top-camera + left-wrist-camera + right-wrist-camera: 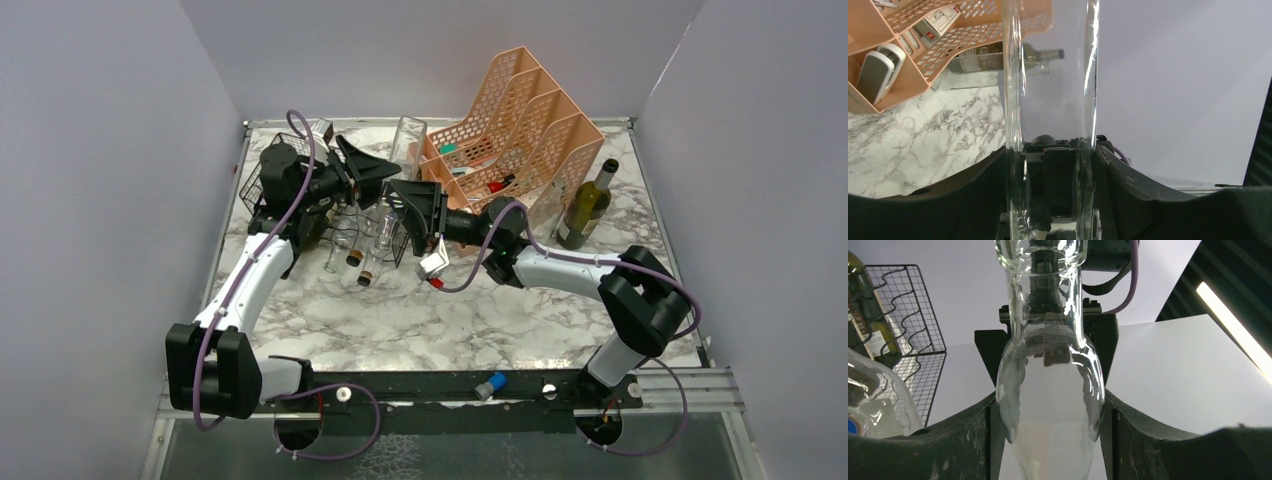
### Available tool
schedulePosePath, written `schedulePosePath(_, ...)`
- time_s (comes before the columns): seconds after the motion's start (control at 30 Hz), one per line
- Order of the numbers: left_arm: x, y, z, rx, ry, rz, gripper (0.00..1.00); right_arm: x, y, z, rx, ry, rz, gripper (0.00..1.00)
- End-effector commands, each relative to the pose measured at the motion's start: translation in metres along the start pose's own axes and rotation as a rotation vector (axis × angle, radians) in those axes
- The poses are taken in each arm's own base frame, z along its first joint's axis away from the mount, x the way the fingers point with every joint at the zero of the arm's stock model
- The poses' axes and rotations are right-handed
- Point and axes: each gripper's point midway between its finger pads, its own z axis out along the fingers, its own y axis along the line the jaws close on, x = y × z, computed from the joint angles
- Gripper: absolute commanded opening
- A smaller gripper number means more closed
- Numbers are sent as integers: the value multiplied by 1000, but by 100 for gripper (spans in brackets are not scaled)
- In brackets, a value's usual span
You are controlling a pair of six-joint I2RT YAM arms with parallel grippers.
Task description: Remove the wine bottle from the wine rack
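Step in hand: extraction of the wine bottle (1050,90), a clear glass one, with both arms engaged; the left end effector (1050,170) is closed on the straight cylindrical body, its fingers flush against the glass on both sides; the right end effector (1050,415) is closed on the shoulder where the body narrows to the neck, both fingers against the glass. Location of the bottle: held aloft and tilted at the right end of the wine rack (250,195), between the rack and the peach file organizer (520,110); its lower end has fully left the wire. Other clear bottles (345,245) lie in the rack; a green bottle (585,205) stands beyond the organizer. Next move, by judgement: let the right end effector take over the bottle; open the left grip once the right one holds the glass; steer clear of the organizer wall; then lower it to bare tabletop (480,320) and release.
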Motion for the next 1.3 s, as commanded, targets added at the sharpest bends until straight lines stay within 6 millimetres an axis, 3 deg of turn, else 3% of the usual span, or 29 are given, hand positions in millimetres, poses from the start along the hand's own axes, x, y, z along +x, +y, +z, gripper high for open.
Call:
schedulePosePath(0.0, 12, -14, -5, 46, 23, 36, 34, -8, -18, 9, 31, -41, -13, 59)
schedulePosePath(0.2, 9, -9, -4, 18, 5, 16, 44, -5, -20, 8, 23, -17, 16, 47)
schedulePosePath(0.3, 9, -5, -4, 5, -6, 3, 52, -6, -30, 8, 20, -18, 86, 41)
schedulePosePath(0.4, 8, -1, -5, -14, -12, -14, 69, -7, -41, 9, 5, -17, 144, 35)
schedulePosePath(0.53, 8, 7, -5, -54, -23, -43, 97, -5, -50, 5, 11, 11, 171, 35)
schedulePosePath(0.57, 8, 8, -5, -61, -24, -44, 99, -4, -51, 4, 14, 19, 181, 35)
schedulePosePath(0.83, 3, 9, -7, -104, -52, 23, 99, -2, -63, -19, 61, 117, 323, 35)
schedulePosePath(1.1, -6, 0, -7, -119, -58, 245, 99, -4, -54, -62, 88, 278, 602, 36)
schedulePosePath(1.27, -10, -8, -9, -129, -62, 354, 99, 8, -40, -92, 119, 486, 865, 36)
